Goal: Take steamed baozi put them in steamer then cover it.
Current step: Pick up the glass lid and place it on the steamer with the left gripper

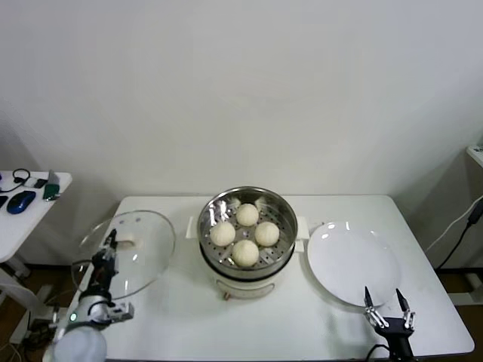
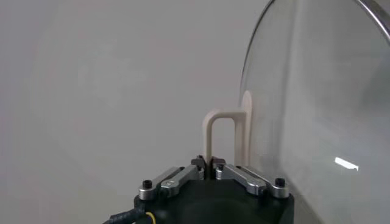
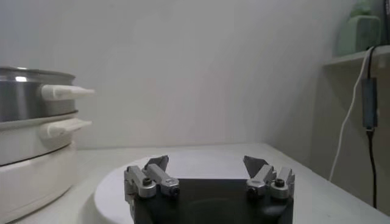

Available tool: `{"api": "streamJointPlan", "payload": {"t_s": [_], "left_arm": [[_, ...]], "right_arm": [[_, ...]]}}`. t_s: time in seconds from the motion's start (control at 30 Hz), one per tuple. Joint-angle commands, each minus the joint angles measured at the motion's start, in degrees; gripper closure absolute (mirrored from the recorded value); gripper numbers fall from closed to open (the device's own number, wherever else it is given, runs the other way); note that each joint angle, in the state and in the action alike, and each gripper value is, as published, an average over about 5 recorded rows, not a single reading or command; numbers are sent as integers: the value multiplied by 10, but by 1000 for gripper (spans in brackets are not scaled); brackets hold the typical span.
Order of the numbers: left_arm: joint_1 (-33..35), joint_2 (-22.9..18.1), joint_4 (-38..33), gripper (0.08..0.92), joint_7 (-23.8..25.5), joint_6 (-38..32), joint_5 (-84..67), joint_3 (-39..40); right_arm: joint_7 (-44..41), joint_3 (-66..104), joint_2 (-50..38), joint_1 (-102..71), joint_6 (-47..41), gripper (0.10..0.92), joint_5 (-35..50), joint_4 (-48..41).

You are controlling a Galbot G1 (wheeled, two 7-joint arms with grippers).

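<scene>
A: From the head, what is showing?
B: Four buns [image 1: 245,234] are sitting in the steamer [image 1: 283,219] mid-bench [image 1: 173,309]; the left end effector [image 1: 110,241] is pinching the lid [image 1: 151,249], tilted at the bench's left edge; the right end effector [image 1: 389,309] is idling, spread, near the plate [image 1: 351,260].

A: And the left wrist?
B: Its fingers [image 2: 198,164] are clamping the lid's handle [image 2: 219,131]; the glass [image 2: 317,109] is standing beside them.

A: The right wrist?
B: Fingers [image 3: 158,165] are standing apart over the plate [image 3: 201,164]; the steamer [image 3: 30,152] is sitting beside it.
</scene>
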Motion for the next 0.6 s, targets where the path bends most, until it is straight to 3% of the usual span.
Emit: {"api": "streamJointPlan", "payload": {"t_s": [0.03,0.37,0.6], "left_arm": [[-74,121,-164,857,133,218,-56,117],[-214,21,-151,857,225,285,96,321],[-275,-54,-95,857,254,293,164,397]], "right_arm": [[12,4,5,2,-10,203,-32,4],[10,4,7,9,-4,203,-30,13],[9,3,3,16,-6,203,-31,6]]}}
